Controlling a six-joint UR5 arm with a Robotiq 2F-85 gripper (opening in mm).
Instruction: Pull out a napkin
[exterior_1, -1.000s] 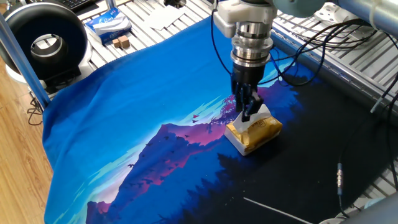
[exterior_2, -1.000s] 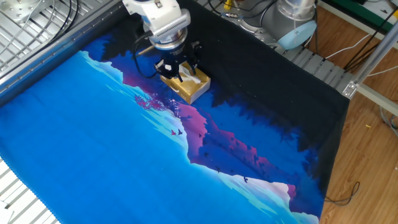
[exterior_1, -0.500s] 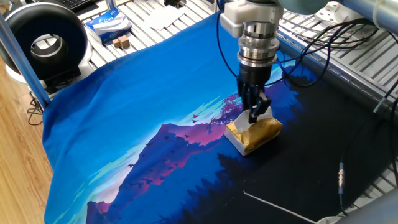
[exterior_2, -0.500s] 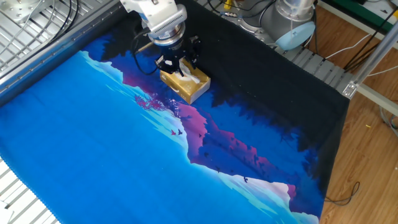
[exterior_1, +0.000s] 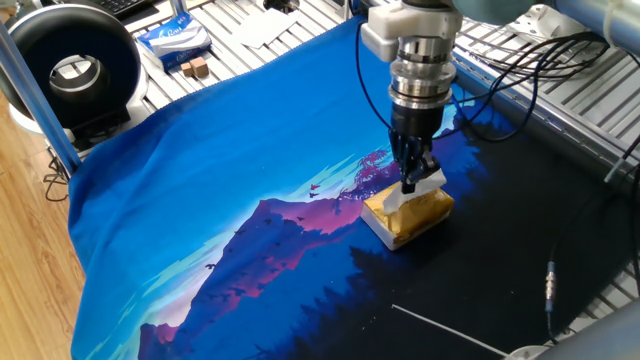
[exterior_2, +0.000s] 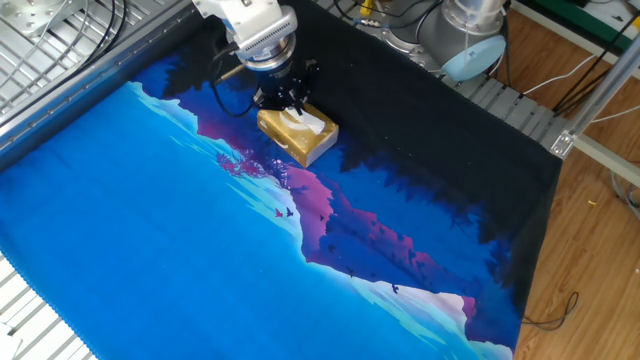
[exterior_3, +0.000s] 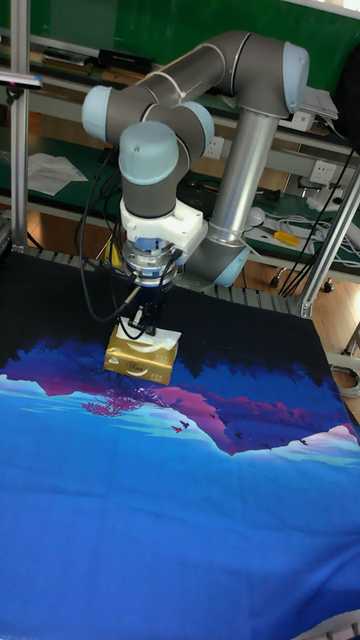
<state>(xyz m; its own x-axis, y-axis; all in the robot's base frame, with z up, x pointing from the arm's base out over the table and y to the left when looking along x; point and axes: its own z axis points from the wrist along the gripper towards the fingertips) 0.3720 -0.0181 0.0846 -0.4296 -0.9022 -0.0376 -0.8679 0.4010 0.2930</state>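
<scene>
A golden-yellow tissue pack (exterior_1: 412, 214) (exterior_2: 296, 140) (exterior_3: 139, 360) lies on the dark part of the printed cloth. A white napkin (exterior_1: 424, 186) (exterior_2: 307, 123) (exterior_3: 161, 341) sticks up out of the pack's top slot. My gripper (exterior_1: 410, 182) (exterior_2: 290, 106) (exterior_3: 142, 325) points down at a tilt over the pack. Its black fingers are shut on the napkin's upper edge, and the sheet's lower part is still inside the pack.
The blue mountain-print cloth (exterior_1: 230, 170) covers the table. A blue-and-white packet (exterior_1: 172, 38) and small wooden blocks (exterior_1: 194, 68) lie on the slatted surface at the far left, beside a black round device (exterior_1: 72, 70). Cables (exterior_1: 520, 70) hang behind the arm.
The gripper has closed on the napkin and shifted slightly toward the dark side of the cloth. About the same amount of white paper now shows above the pack.
</scene>
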